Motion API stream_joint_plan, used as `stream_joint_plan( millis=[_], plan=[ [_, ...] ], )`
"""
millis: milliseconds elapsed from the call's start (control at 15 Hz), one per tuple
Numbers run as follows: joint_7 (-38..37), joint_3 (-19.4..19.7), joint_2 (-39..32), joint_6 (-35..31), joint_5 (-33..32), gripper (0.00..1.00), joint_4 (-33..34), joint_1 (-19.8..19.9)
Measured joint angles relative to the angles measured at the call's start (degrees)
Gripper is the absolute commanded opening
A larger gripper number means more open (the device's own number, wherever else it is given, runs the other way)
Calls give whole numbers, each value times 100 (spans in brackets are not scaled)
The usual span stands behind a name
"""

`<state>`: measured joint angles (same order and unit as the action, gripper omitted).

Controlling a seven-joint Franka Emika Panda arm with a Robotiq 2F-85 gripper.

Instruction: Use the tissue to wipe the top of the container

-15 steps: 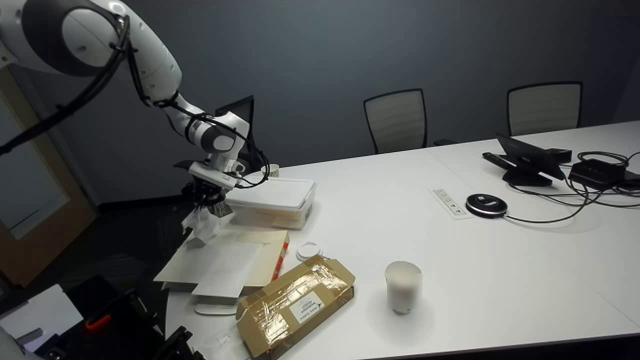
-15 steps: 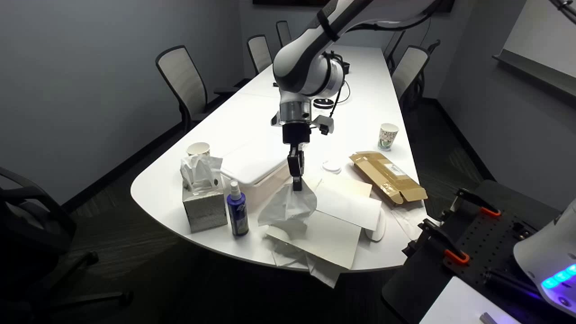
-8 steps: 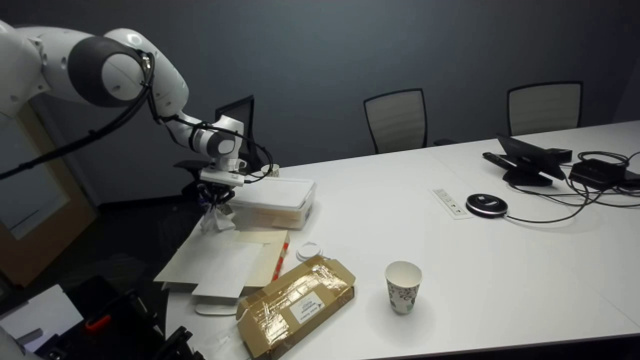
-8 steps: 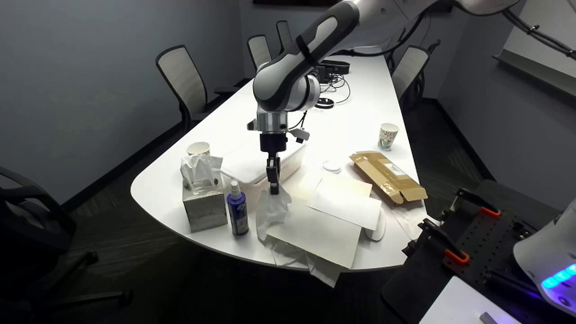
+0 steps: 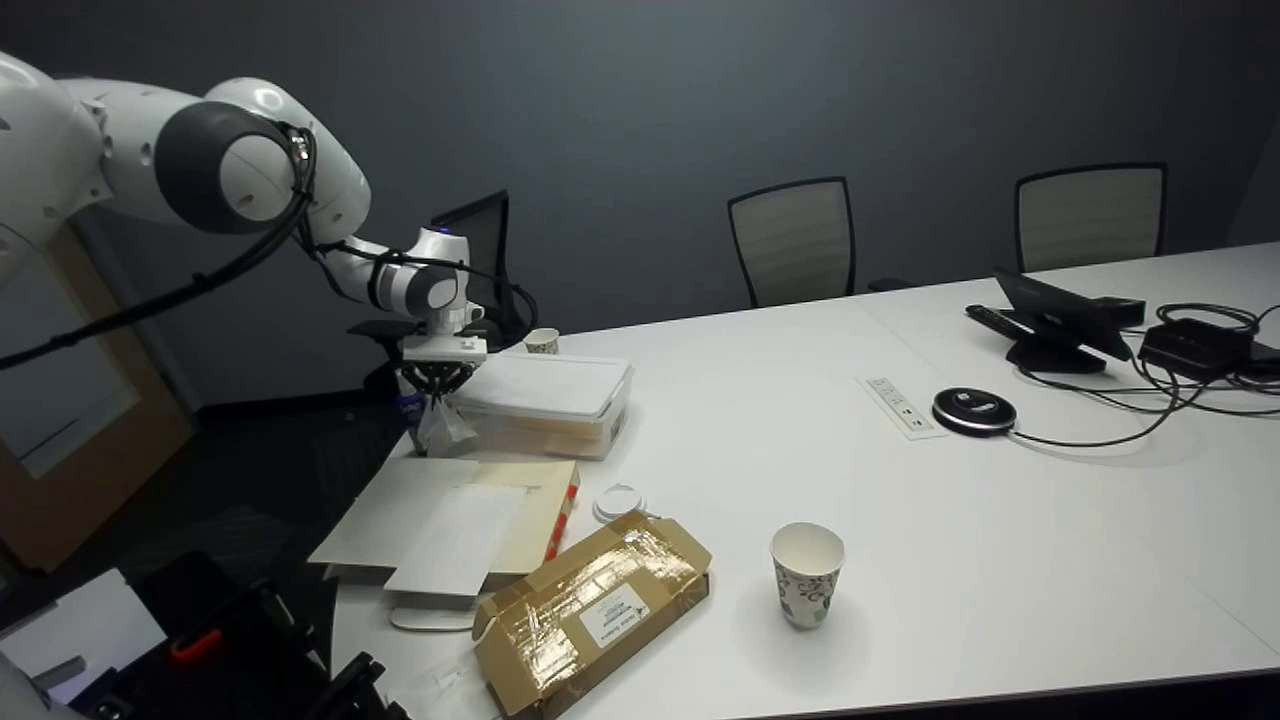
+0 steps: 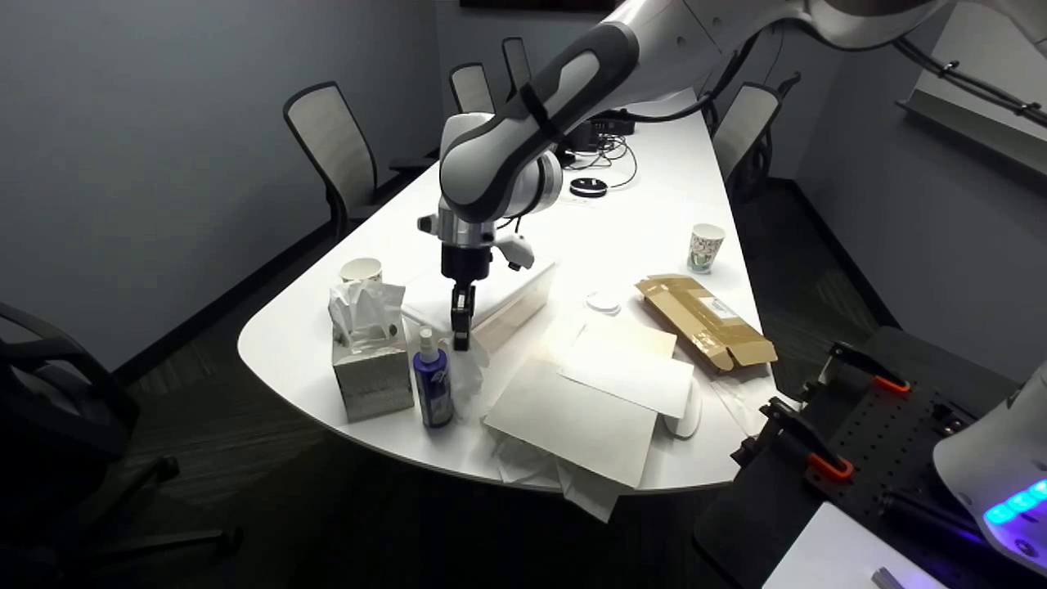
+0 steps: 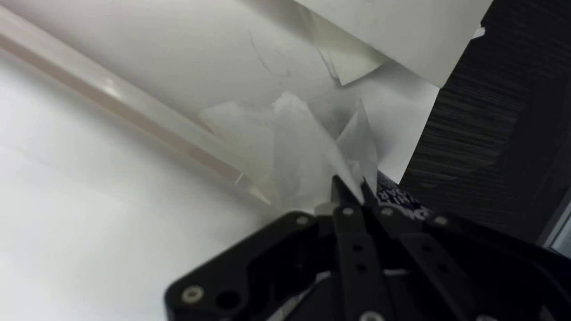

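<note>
My gripper (image 6: 461,339) is shut on the tissue (image 6: 466,372), a white crumpled piece that hangs below the fingertips. The wrist view shows the tissue (image 7: 303,151) pinched between the fingertips (image 7: 354,185). The container (image 6: 491,298), a white shallow box with a flat lid, stands just behind the gripper; it also shows in an exterior view (image 5: 545,385). The gripper is beside the container's near end, with the tissue hanging below lid height. In the wrist view the lid (image 7: 89,191) fills the lower left. Whether the tissue touches the container's side I cannot tell.
A blue spray bottle (image 6: 432,380) stands very close to the tissue. A grey tissue box (image 6: 372,384) and a paper cup (image 6: 361,271) stand beyond it. Flat white sheets (image 6: 630,368), a brown packet (image 6: 707,323) and another paper cup (image 6: 703,248) lie on the opposite side.
My gripper has carried the tissue from above the flat sheets towards the spray bottle, along the container's near end. The container and the other objects have not moved.
</note>
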<state>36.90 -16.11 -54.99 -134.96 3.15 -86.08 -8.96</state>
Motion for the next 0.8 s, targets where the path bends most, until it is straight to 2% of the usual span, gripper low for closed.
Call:
stream_joint_plan(
  millis=[533,600,800],
  plan=[
    [-1,-129,-27,-194,-65,95,-93,123],
    [4,-206,-15,-194,-63,99,-96,190],
    [217,-433,167,-91,-59,100,-170,451]
  ],
)
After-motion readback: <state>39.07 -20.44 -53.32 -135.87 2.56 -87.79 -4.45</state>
